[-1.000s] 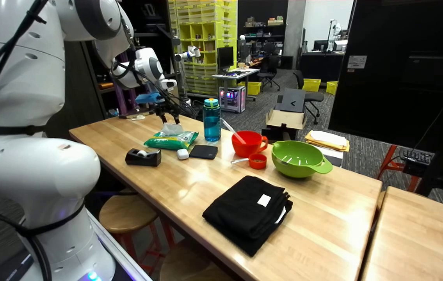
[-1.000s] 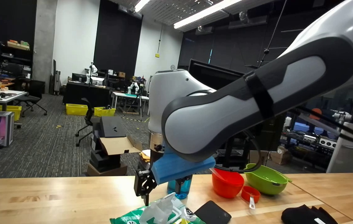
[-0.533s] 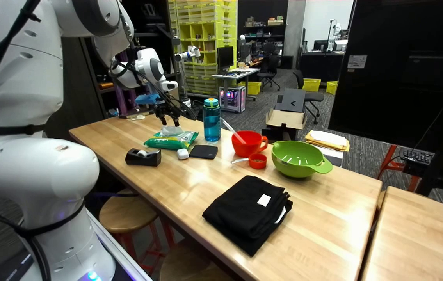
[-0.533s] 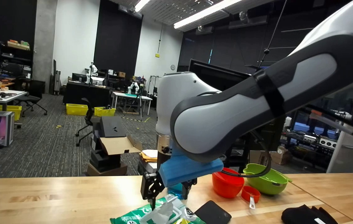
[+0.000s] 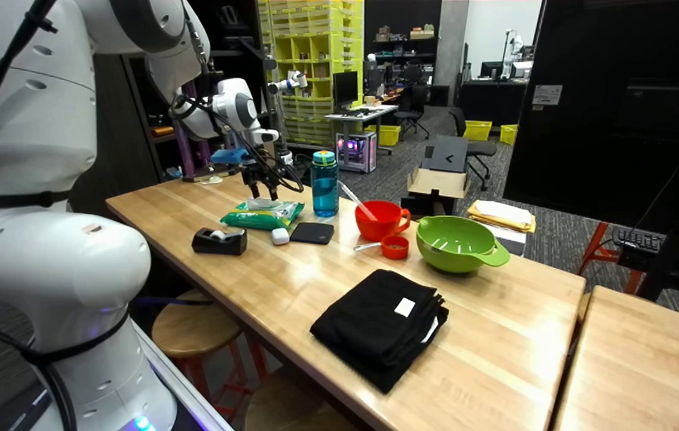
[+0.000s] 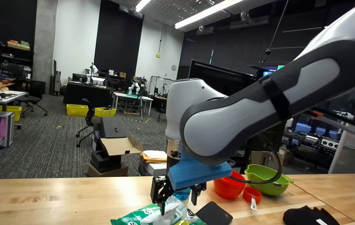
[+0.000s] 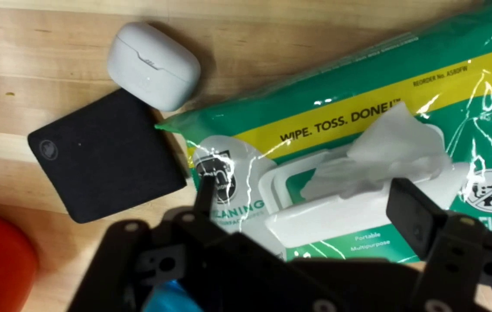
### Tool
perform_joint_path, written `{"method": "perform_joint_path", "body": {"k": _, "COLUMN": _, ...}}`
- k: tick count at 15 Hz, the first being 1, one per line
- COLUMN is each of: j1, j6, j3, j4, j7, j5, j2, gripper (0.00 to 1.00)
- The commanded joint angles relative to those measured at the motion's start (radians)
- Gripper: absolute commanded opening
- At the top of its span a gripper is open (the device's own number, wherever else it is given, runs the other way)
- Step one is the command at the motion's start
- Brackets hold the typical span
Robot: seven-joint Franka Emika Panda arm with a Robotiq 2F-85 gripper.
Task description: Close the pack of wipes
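Note:
The pack of wipes lies flat on the table, green with a yellow stripe; it also shows in an exterior view and the wrist view. Its white lid is tilted up along one side, with a crumpled white wipe sticking out of the opening. My gripper is open, pointing down over the pack, with the fingers wide apart and nothing between them. One fingertip overlaps the lid; I cannot tell whether they touch. The gripper also shows low over the pack in both exterior views.
A black flat case and white earbud case lie close beside the pack. A teal bottle and red cup stand near. A tape dispenser, green bowl and black folded cloth are farther off.
My gripper has moved down toward the pack, shifting right in an exterior view. The lid and wipe, which stood higher a second ago, now sit lower. The pack stays in place.

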Motion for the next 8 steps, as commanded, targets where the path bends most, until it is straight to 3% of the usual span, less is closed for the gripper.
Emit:
{"method": "perform_joint_path", "body": {"k": 1, "j1": -0.022, "j6": 0.011, "j3": 0.009, "j4": -0.060, "j7": 0.026, "j5": 0.014, "j2": -0.052, "gripper": 1.00}}
{"method": "perform_joint_path", "body": {"k": 8, "j1": -0.049, "j6": 0.017, "j3": 0.016, "j4": -0.104, "j7": 0.023, "j5": 0.028, "j2": -0.061, "gripper": 1.00}}
